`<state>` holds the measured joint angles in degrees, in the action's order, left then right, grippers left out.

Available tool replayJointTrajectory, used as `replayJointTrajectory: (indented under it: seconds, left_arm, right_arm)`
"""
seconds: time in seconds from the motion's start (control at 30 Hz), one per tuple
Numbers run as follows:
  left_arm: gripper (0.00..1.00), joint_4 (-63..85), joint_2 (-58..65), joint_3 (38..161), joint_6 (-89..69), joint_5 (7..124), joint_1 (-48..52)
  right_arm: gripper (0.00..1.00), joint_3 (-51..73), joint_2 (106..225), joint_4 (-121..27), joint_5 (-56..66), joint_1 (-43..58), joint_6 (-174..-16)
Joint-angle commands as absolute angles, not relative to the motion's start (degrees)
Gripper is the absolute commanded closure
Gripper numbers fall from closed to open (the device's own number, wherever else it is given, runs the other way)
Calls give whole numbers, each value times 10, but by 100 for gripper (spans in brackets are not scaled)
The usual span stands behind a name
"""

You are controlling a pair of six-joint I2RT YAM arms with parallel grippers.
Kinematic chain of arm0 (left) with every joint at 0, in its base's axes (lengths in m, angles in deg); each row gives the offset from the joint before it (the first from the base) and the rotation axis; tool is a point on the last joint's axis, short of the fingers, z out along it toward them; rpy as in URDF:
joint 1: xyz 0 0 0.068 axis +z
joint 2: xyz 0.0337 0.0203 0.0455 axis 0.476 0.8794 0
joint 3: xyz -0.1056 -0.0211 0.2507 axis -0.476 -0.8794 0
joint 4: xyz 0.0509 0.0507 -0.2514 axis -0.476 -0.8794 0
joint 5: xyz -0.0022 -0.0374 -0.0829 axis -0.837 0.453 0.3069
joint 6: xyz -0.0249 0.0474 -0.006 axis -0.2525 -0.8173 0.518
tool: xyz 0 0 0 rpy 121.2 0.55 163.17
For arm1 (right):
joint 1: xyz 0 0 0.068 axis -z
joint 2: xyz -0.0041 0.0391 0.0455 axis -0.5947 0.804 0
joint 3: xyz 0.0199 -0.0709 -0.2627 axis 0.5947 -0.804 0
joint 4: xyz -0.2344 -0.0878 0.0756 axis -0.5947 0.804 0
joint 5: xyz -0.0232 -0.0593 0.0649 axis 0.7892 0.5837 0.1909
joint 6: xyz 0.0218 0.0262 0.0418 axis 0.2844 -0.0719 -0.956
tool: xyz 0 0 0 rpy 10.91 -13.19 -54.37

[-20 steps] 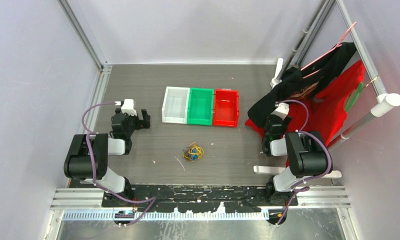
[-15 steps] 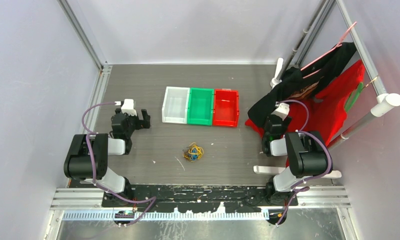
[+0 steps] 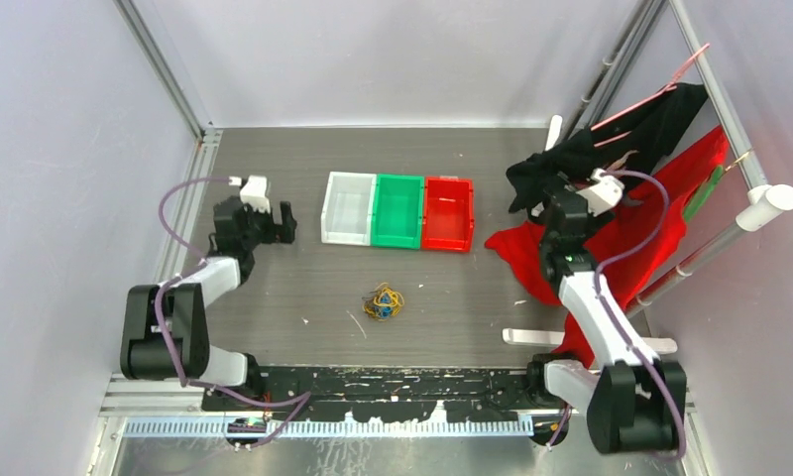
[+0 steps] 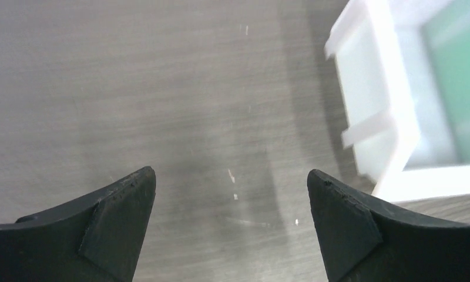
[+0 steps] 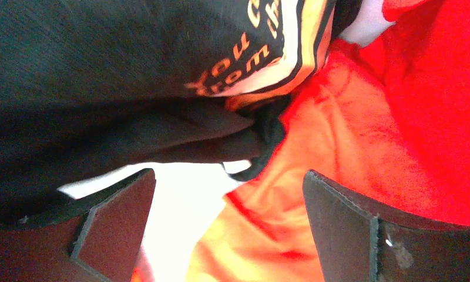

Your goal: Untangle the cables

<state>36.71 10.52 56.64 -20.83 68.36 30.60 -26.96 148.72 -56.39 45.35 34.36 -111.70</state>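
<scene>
Where pale walls (image 3: 393,59) enclose it, the grey table (image 3: 303,283) bears cables (image 3: 383,301).

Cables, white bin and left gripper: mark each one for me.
cables (image 3: 383,301), top external view, middle of the tangled bundle.
white bin (image 3: 344,238), top external view, its near wall.
left gripper (image 4: 231,174), left wrist view, midway between its open fingertips.

cables (image 3: 383,301) ctr table (image 3: 452,288) | bins (image 3: 397,210) behind | clothes (image 3: 682,169) R of bins

Black-and-white arms (image 3: 598,315) trail purple cables (image 3: 163,213); black wedge-fingered hands (image 4: 231,182).
</scene>
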Motion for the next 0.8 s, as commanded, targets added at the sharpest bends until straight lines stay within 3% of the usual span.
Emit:
replayJointTrajectory:
  seconds: [0.0, 0.07, 0.1, 0.5, 0.67, 0.77]
  left_arm:
    - [1, 118, 50, 696, -264, 734, 312]
    - [1, 42, 43, 736, -266, 746, 315]
    - [0, 10, 38, 752, -266, 758, 317]
    - [0, -266, -23, 851, -321, 918, 327]
    - [0, -319, -26, 868, -338, 934, 327]
    - [0, -339, -25, 873, -343, 934, 326]
  right_arm:
    - [0, -278, 1402, -510, 368, 345, -1243]
    - [0, -277, 1395, -503, 241, 338, -1234]
    - [0, -275, 1393, -484, 239, 321, -1238]
    - [1, -316, 1365, -366, 427, -82, -1320]
    - [3, -287, 1446, -393, 416, -203, -1319]
    - [7, -256, 1505, -415, 366, -225, -1303]
